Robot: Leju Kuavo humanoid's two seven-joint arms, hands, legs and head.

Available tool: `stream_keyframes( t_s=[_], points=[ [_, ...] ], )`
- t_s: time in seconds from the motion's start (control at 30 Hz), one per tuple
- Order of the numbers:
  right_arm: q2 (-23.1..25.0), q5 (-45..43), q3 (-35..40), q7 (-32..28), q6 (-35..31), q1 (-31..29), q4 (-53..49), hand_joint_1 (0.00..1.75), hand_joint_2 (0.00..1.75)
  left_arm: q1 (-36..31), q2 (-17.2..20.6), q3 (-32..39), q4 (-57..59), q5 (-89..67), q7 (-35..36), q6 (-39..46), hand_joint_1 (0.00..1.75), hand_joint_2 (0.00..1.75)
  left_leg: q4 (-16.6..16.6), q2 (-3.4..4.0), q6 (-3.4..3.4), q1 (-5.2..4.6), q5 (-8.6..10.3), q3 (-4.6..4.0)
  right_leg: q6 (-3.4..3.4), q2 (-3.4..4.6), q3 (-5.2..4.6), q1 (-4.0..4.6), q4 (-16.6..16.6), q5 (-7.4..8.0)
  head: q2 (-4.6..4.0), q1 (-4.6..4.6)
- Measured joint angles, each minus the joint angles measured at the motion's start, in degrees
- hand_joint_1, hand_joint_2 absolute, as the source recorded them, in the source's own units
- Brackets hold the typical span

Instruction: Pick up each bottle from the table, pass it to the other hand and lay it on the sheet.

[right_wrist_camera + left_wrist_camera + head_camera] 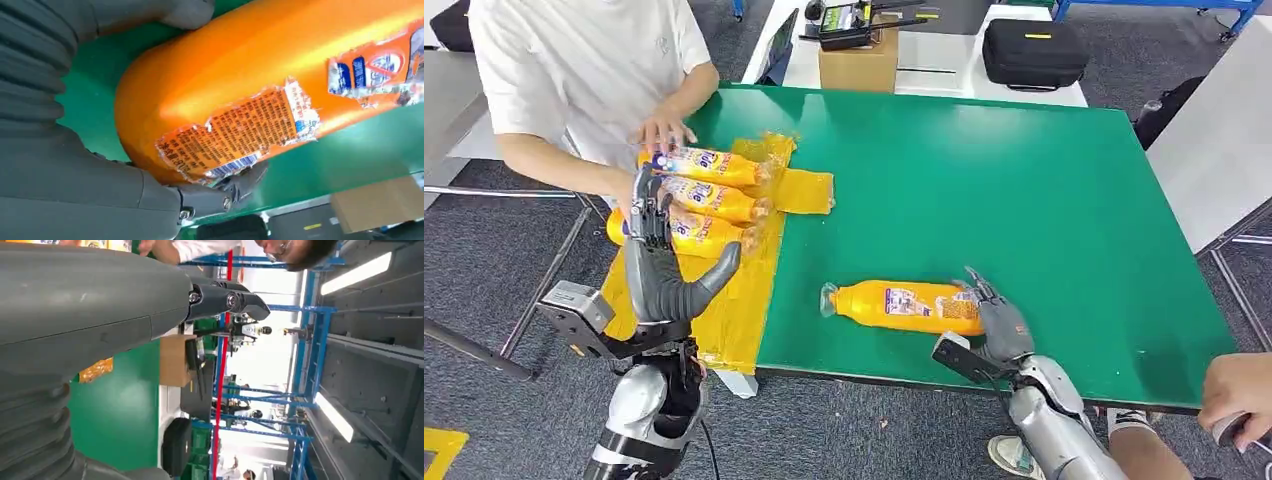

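Observation:
An orange bottle (904, 306) lies on its side on the green table (1024, 180), cap toward the yellow sheet (734, 300). My right hand (996, 322) grips its base end, with the thumb (185, 12) on one side and dark fingers (240, 182) on the other side of the bottle (260, 85). Three more orange bottles (709, 200) lie side by side on the sheet. My left hand (659, 260) stands raised over the sheet beside them, fingers (225, 297) apart and holding nothing.
A person in a white shirt stands at the table's far left corner, one hand (664, 130) on the farthest bottle. Another person's hand (1239, 395) is at the near right corner. A cardboard box (859, 62) and a black case (1034, 52) sit beyond the table.

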Motion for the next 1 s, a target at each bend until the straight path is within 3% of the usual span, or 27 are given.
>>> stream_keyframes(
  t_s=[0.33, 0.6, 0.77, 1.0],
  points=[
    [-1.2, -1.4, 2.5, 1.3, 11.0, -3.5, 3.0, 1.75, 1.75, 0.0, 0.1, 0.2, 0.2, 0.7, 0.3, -0.5, 0.0, 1.75, 0.0, 0.2, 0.0, 0.0, -0.03, 0.27, -0.01, 0.12, 0.17, 0.0, 0.0, 0.01, 0.0, 0.0],
    [-3.4, -4.5, 4.5, -1.6, 13.4, -4.4, 4.6, 1.75, 1.75, -0.5, 0.2, 0.3, 0.8, 0.8, -1.2, 0.2, 0.0, 1.75, 0.0, -0.05, 0.0, 0.0, -0.04, 0.48, -0.01, 0.07, 0.43, 0.0, 0.0, -0.03, 0.0, 0.0],
    [-2.5, -11.3, 3.3, -5.8, 9.1, 0.9, 0.7, 1.75, 1.75, 0.8, 0.3, 0.3, -0.3, -2.6, -3.8, 1.4, 0.0, 1.75, 0.0, -0.06, -0.01, 0.0, -0.06, 0.42, -0.01, 0.07, 0.48, 0.01, 0.0, -0.05, 0.0, 0.02],
    [4.1, -23.8, -3.3, -8.3, 3.5, 14.2, -18.9, 1.75, 1.75, 5.0, 0.5, 0.5, -4.8, -12.0, -10.3, 7.8, 0.0, 1.75, 0.0, -0.05, -0.04, 0.04, -0.07, -0.16, -0.02, 0.07, -0.13, 0.04, 0.1, -0.05, 0.0, 0.0]
  ],
)
